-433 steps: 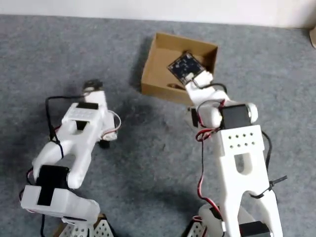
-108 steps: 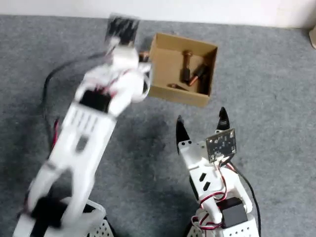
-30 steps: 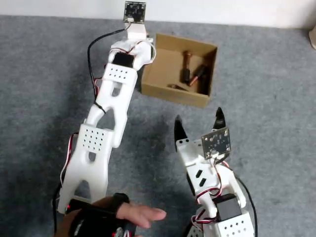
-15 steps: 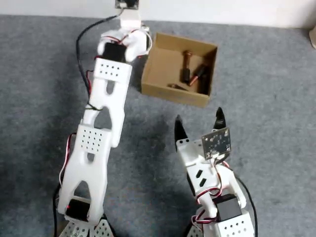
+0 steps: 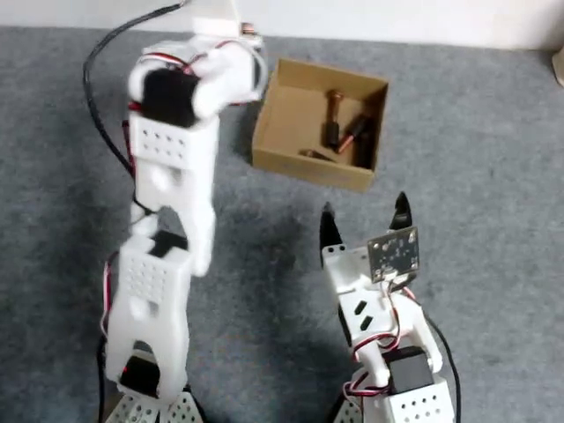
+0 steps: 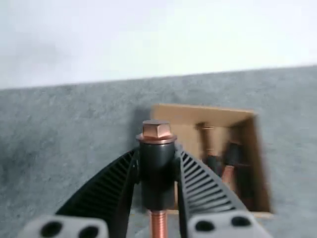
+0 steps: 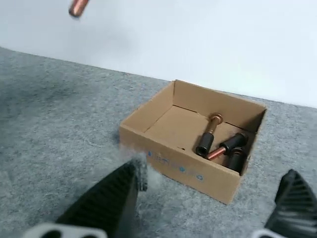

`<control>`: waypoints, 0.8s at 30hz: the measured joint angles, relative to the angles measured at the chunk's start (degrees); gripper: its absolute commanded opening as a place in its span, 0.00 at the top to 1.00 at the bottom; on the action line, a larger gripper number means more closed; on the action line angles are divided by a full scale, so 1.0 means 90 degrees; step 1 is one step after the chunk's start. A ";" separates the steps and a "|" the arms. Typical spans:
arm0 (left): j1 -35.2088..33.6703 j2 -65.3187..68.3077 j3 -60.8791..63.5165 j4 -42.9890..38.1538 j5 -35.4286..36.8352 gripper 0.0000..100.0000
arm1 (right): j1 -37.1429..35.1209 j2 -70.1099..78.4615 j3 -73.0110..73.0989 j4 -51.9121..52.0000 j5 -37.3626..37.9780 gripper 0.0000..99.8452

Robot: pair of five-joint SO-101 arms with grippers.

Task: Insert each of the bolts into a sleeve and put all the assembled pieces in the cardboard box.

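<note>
In the left wrist view my left gripper (image 6: 157,159) is shut on a black sleeve (image 6: 157,173) with a copper bolt (image 6: 156,130) through it, held in the air short of the cardboard box (image 6: 184,133). From above, the left arm (image 5: 167,132) stretches toward the table's far edge, left of the box (image 5: 300,163). Assembled pieces (image 5: 335,115) lie inside the box, also seen as dark sleeves with copper bolts (image 7: 207,139). My right gripper (image 5: 366,216) stands open and holds nothing, on the near side of the box (image 7: 183,168).
Grey carpet (image 5: 493,159) covers the table around the box. A white wall (image 7: 198,34) runs behind the far edge. A copper bolt end (image 7: 77,7) hangs high in the right wrist view.
The left arm has risen and swung a little left with the bolt and sleeve. The right gripper has shifted slightly right. A hand seen at the left arm's base a second ago is gone.
</note>
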 measured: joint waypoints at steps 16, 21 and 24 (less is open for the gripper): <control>0.1602 0.2549 0.0000 -0.1426 0.0010 1.00 | 0.1446 -0.0205 -0.0254 0.1729 0.0000 0.62; 0.1641 0.3751 0.0010 -0.2452 0.0000 1.00 | 0.1475 -0.0293 -0.0254 0.2139 0.0000 0.62; 0.1631 0.3927 0.0010 -0.2735 0.0010 1.00 | 0.1475 -0.0293 -0.0254 0.2149 0.0000 0.62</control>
